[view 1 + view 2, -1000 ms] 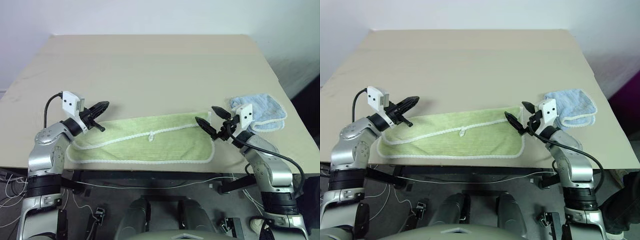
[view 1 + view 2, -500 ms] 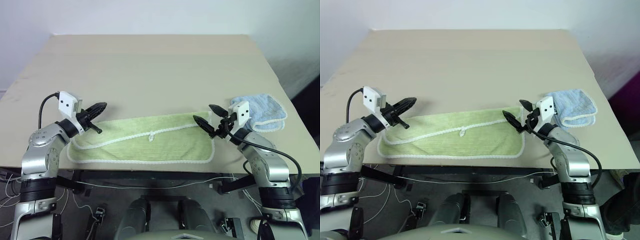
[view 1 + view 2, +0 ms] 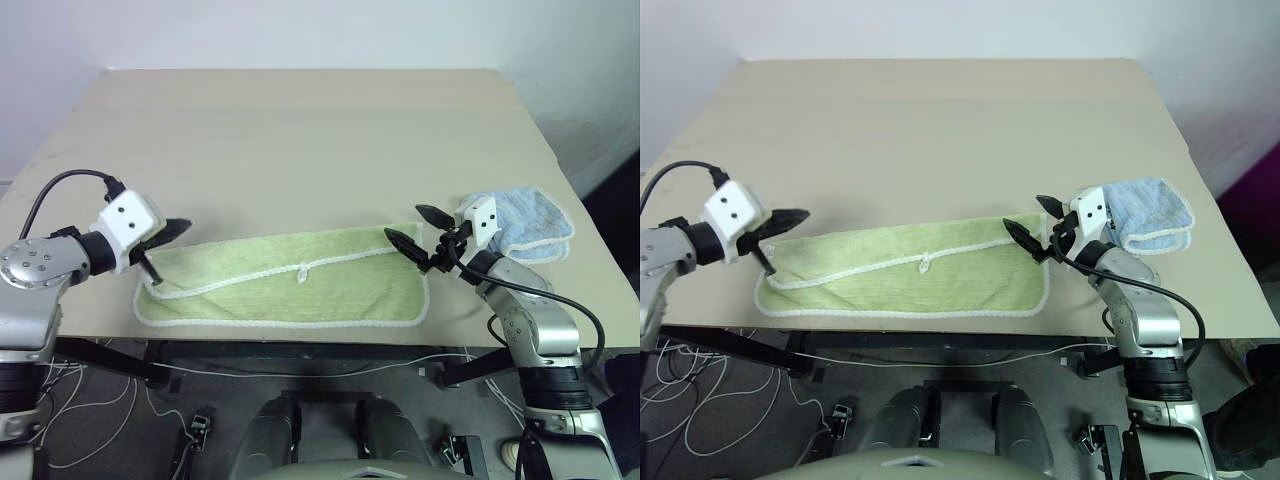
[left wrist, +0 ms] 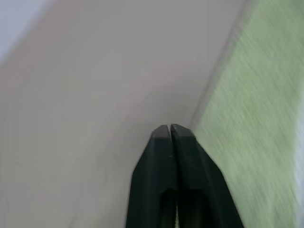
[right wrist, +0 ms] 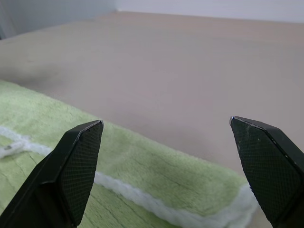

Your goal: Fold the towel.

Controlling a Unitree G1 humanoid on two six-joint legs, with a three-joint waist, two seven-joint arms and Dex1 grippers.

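No text, label, brand, number or sign can be read anywhere in these views; nothing legible stands on any cloth, on the counter or on the robot's arms.

Two towels, one green [image 3: 290,285] and one blue [image 3: 530,225], two pincers [image 3: 160,250] [image 3: 418,228], one table [image 3: 300,140]

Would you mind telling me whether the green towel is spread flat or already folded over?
Folded once lengthwise: the green towel lies as a long strip on the table, and one white stitched edge with its loop runs along its middle.
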